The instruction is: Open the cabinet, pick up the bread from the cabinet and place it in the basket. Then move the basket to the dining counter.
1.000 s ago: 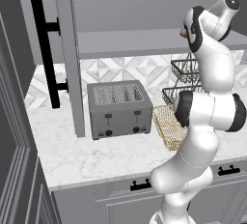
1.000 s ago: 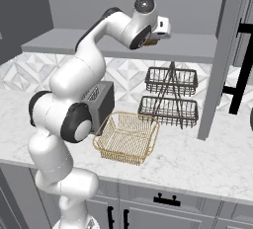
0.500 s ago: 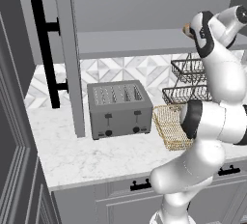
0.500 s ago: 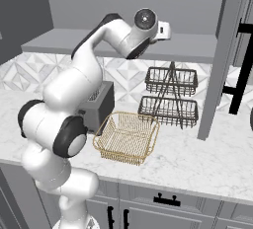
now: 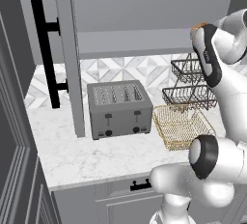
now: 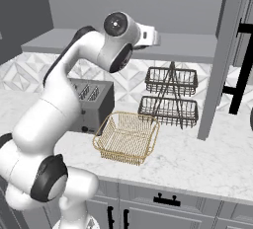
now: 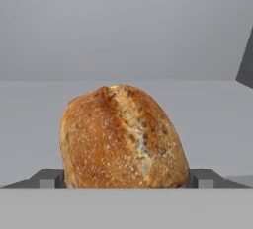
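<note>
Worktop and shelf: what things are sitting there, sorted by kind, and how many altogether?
Bread on the cabinet shelf: 0, the brown roll is in the gripper
Toaster: 1, grey
Golden wire basket: 1
Dark two-tier wire rack: 1
Total: 3

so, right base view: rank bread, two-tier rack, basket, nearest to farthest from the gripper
1. bread, held between the fingertips in the hand view.
2. two-tier rack, below the gripper on the worktop.
3. basket, lower, toward the counter's front.
</note>
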